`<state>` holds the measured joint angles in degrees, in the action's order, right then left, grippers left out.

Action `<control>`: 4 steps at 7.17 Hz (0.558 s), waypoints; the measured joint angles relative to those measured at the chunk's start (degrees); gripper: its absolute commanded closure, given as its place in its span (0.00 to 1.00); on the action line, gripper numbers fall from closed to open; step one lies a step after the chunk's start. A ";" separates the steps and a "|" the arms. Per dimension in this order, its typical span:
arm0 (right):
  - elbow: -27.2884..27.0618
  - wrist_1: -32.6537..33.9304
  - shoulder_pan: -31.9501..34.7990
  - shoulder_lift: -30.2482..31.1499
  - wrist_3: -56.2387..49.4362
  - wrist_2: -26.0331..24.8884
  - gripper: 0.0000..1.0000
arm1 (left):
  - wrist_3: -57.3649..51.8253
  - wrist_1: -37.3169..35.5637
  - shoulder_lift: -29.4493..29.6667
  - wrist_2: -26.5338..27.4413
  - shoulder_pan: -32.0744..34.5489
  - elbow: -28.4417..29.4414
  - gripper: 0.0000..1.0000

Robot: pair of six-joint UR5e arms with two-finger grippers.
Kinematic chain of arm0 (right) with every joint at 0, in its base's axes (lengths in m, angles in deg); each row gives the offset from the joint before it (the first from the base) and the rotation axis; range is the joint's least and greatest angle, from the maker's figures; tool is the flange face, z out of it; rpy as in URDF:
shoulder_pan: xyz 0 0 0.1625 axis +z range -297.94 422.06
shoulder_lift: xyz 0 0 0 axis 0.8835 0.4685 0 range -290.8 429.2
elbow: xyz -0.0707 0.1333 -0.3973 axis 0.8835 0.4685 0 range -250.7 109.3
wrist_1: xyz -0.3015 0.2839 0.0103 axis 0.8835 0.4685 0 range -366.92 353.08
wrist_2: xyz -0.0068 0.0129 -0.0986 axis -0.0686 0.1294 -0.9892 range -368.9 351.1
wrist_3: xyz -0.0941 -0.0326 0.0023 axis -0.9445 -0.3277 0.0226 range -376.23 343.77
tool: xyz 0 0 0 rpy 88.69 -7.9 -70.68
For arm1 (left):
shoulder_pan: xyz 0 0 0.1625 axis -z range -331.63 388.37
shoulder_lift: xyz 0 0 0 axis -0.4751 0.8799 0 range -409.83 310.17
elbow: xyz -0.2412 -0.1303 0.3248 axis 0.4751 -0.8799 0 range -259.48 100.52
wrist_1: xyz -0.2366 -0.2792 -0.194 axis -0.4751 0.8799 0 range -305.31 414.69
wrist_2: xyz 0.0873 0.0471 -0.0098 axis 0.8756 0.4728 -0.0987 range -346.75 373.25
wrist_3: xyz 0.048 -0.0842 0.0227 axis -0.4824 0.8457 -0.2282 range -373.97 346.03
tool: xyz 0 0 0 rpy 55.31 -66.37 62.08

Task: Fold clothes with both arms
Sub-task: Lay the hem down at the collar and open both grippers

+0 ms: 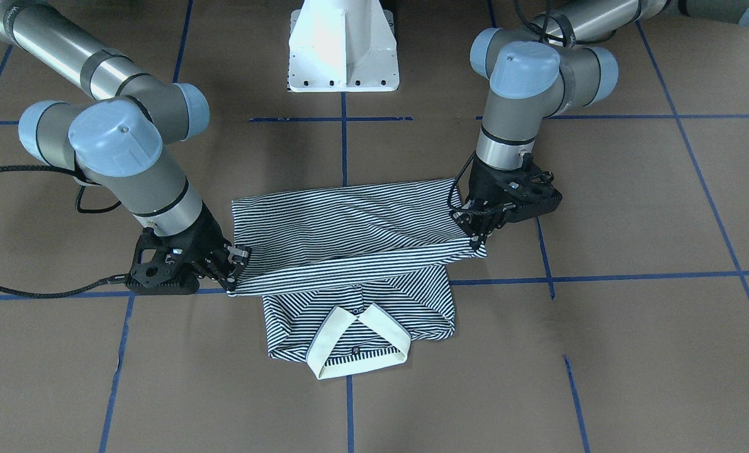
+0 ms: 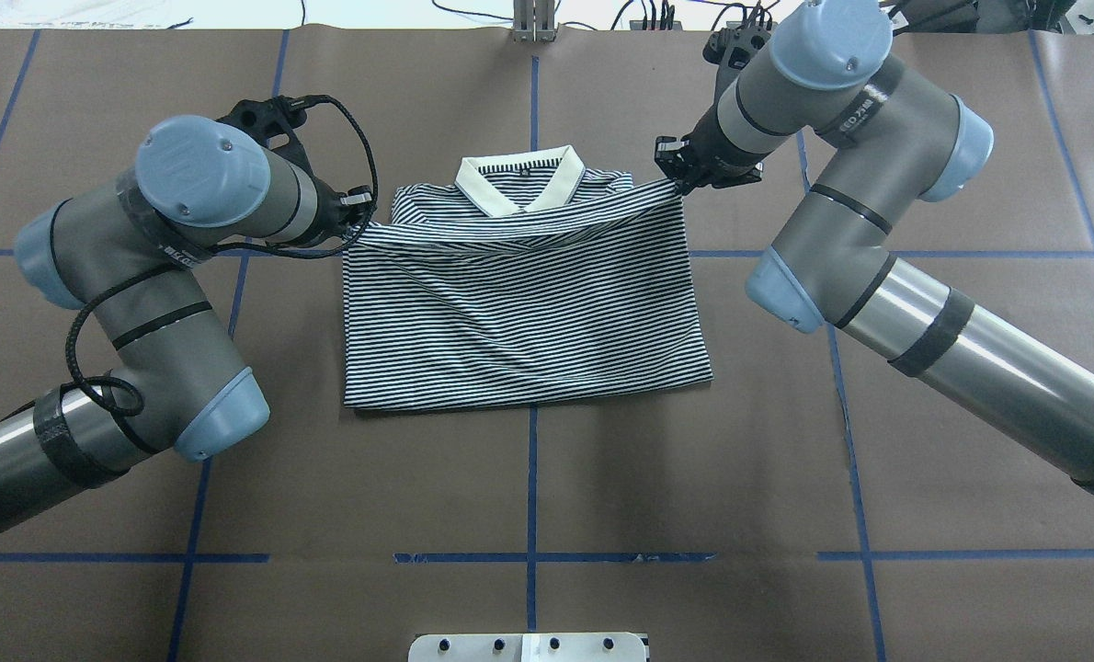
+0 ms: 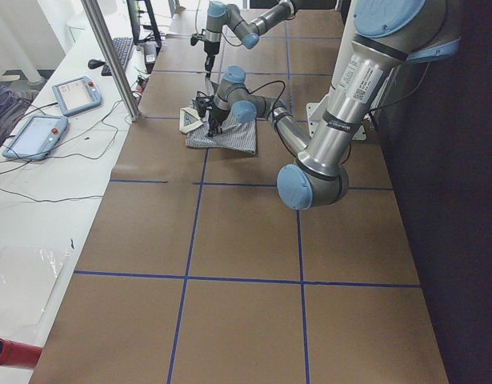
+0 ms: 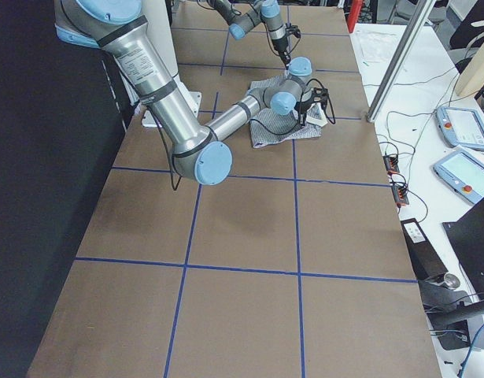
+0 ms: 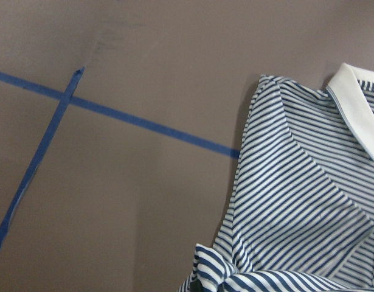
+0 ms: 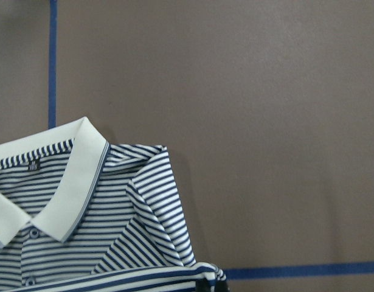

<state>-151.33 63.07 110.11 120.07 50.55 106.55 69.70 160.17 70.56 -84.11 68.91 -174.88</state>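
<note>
Where the doubled-over polo shirt (image 2: 529, 313) lies in the middle of the table (image 2: 529, 478), each arm pinches one corner of its hem. The left gripper (image 2: 363, 219) has its fingers pressed together on the corner at the robot's left, and the right gripper (image 2: 680, 176) grips the opposite corner the same way. The hem runs taut between them across the chest, just short of the cream collar (image 2: 519, 179). The front-facing view shows both sets of black fingers closed on the cloth, while the overhead view partly hides them behind the wrists. Neither wrist camera shows its own fingers clearly. Each shows only a bunched striped corner at its bottom edge and the collar, and the right one also shows two small buttons (image 6: 32, 232). The right-hand corner sits slightly farther from the robot than the left. Bare brown paper crossed by blue tape lines (image 2: 529, 556) surrounds the shirt on every side. The white pedestal (image 1: 343, 50) stands well apart, and the table's far edge lies not far beyond the collar.
</note>
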 measured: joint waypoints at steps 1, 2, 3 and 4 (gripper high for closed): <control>5.20 -1.88 0.48 -2.78 -0.11 -0.04 1.00 | -0.05 3.18 0.76 0.06 0.69 3.62 1.00; 8.60 -3.47 0.83 -4.30 -0.21 -0.11 1.00 | -0.07 5.81 1.27 0.14 1.01 6.60 1.00; 11.23 -4.63 1.15 -5.53 -0.28 -0.17 1.00 | -0.07 7.60 1.51 0.23 1.15 8.85 1.00; 13.12 -5.11 1.54 -6.57 -0.34 -0.20 1.00 | -0.03 8.75 1.62 0.29 1.18 10.29 1.00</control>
<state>-138.21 57.96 111.65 113.50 50.21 106.34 69.67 168.92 72.19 -83.82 70.08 -164.59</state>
